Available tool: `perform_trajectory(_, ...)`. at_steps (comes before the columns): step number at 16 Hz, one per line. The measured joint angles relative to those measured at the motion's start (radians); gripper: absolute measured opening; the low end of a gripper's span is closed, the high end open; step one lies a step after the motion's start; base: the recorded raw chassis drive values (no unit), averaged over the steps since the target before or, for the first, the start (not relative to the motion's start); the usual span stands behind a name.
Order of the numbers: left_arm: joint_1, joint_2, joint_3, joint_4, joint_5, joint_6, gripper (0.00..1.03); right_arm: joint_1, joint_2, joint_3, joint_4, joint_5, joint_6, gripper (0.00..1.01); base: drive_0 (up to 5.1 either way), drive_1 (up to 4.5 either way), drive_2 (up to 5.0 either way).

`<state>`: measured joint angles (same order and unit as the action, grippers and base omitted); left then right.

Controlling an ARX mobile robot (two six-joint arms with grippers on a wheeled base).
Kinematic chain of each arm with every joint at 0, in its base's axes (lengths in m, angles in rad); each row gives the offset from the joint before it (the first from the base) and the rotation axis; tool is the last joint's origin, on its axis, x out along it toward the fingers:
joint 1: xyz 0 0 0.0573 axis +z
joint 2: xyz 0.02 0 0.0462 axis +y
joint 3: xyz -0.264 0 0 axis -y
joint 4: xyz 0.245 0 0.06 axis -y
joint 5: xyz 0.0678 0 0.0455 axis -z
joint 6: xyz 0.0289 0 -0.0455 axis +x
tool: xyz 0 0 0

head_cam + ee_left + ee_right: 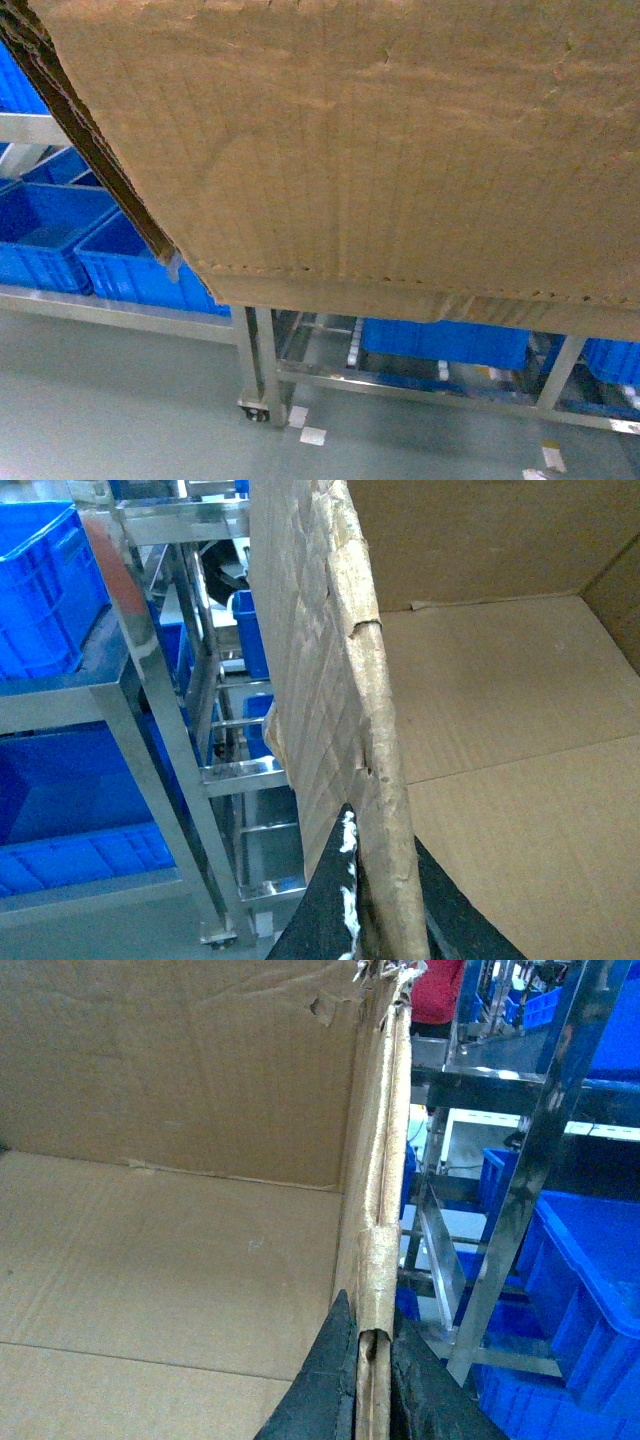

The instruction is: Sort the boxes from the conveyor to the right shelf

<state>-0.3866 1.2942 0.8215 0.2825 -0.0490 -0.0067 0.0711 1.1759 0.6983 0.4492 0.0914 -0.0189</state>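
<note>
A large brown cardboard box (380, 150) is held up and fills most of the head view, hiding both arms there. In the left wrist view my left gripper (385, 830) is shut on the box's ragged wall edge (370, 680), one black finger on each side. In the right wrist view my right gripper (372, 1315) is shut on the opposite wall edge (385, 1160). The box's inside (180, 1240) looks empty. The steel shelf (255, 360) stands right behind and below the box. The conveyor is out of view.
Blue plastic bins (60, 235) fill the shelf tiers on the left, and others (445, 342) sit low under the box. Shelf uprights (150, 730) (530, 1160) stand close beside each box wall. A castor (255, 410) and white floor marks (313, 435) lie on the grey floor.
</note>
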Motion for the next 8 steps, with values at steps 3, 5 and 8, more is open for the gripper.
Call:
perform_trajectory(3,0.007,0.000,0.000,-0.001,0.001,0.000,0.03,0.004,0.000,0.000,0.003,-0.003,0.000,0.04,4.1,-2.11,-2.1)
perform_trajectory(5,0.001,0.000,0.000,-0.002,0.000,0.000,0.03,0.001,0.000,0.000,-0.002,-0.002,0.000,0.04,4.1,-2.17,-2.2)
perform_trajectory(8,-0.002,0.000,0.000,0.000,0.000,0.000,0.03,0.000,0.000,0.000,-0.003,-0.001,0.000,0.04,1.4,-0.67,-0.7)
